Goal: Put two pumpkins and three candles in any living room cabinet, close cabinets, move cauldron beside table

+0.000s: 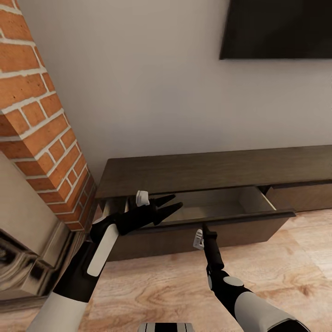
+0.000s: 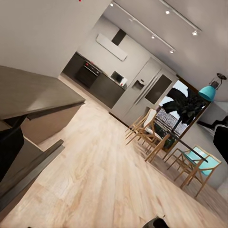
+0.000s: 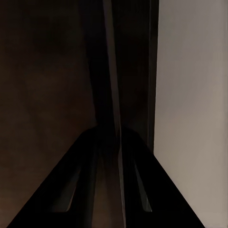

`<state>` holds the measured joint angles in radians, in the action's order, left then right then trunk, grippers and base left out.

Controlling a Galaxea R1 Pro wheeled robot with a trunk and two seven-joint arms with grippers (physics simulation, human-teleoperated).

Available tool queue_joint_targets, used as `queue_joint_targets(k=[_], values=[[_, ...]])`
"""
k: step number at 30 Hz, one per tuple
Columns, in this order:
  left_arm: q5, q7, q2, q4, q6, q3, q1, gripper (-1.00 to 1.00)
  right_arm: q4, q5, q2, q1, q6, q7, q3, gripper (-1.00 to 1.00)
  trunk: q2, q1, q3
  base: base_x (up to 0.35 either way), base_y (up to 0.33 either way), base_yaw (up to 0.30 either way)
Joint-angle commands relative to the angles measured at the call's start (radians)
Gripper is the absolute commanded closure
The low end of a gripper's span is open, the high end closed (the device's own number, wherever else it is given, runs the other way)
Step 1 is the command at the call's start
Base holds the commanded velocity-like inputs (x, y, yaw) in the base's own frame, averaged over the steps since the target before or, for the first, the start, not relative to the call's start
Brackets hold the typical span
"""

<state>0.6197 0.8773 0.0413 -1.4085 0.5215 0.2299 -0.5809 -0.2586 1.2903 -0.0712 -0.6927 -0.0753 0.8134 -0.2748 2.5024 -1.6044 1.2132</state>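
I have the cabinet [image 1: 193, 173] in front of me against the wall, beside the brick fireplace [image 1: 41, 133], with its left drawer [image 1: 216, 216] pulled out and, as far as I can see, nothing inside. My right gripper [image 1: 203, 227] has its fingers pinched over the drawer front's top edge; the right wrist view shows that thin edge between them. My left gripper [image 1: 168, 206] hovers above the drawer, spread open, holding nothing. The handle-less front looks stiff and should slide easily, so that top lip is my only real hold.
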Motion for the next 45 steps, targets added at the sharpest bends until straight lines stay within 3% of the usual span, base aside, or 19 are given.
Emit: queue_joint_targets(k=[1,32,45], values=[[0.0,0.0,0.0,0.0,0.0,0.0,0.0,-1.0,0.001,0.011,-0.009,0.001,0.005,-0.011,-0.03,1.0,0.0,0.0,0.0,-0.003,0.0,0.0],[0.0,0.002,0.0,0.0,0.0,0.0,0.0,-1.0,0.001,0.012,-0.009,0.001,0.005,0.006,-0.032,1.0,0.0,0.0,0.0,-0.137,0.0,0.0],[0.0,0.002,-0.001,0.0,0.0,0.0,0.001,-1.0,0.001,0.012,-0.009,0.001,0.005,0.006,-0.032,1.0,0.0,0.0,0.0,-0.023,0.0,0.0]])
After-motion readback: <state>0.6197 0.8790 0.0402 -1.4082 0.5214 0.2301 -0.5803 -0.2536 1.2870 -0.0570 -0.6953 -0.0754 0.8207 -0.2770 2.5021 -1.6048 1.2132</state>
